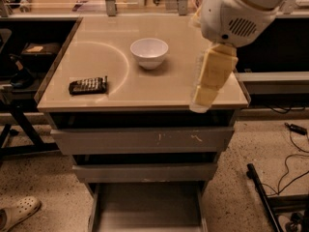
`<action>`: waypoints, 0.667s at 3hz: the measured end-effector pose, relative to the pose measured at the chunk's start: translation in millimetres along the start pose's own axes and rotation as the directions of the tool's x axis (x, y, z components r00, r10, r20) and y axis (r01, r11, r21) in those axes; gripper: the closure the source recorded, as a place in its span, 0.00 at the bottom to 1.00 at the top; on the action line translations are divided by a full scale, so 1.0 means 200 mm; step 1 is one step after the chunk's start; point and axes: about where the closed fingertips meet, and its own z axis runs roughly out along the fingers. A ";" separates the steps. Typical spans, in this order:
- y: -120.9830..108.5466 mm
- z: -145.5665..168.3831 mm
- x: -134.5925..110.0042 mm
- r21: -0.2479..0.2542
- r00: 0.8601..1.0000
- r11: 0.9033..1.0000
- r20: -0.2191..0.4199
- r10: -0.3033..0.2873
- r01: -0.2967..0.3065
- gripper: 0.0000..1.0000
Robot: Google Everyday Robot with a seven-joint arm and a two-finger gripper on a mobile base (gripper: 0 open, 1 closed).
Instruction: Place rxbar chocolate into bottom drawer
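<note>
The rxbar chocolate, a flat dark bar with pale lettering, lies on the tan tabletop near its front left corner. The bottom drawer is pulled out below the two upper drawers, and its plain grey floor is bare. My gripper hangs as a cream-coloured part under the white arm housing, over the table's front right edge. It is far to the right of the bar and holds nothing that I can see.
A white bowl stands mid-table. The two upper grey drawers are shut. A dark bar leans on the floor at the right, with cables behind it. A shoe lies at the lower left.
</note>
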 end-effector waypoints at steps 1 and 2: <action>-0.08 0.08 -0.21 -0.006 0.999 0.999 0.023 -0.037 0.037 0.00; -0.15 0.18 -0.40 -0.024 0.997 0.997 0.025 -0.071 0.072 0.00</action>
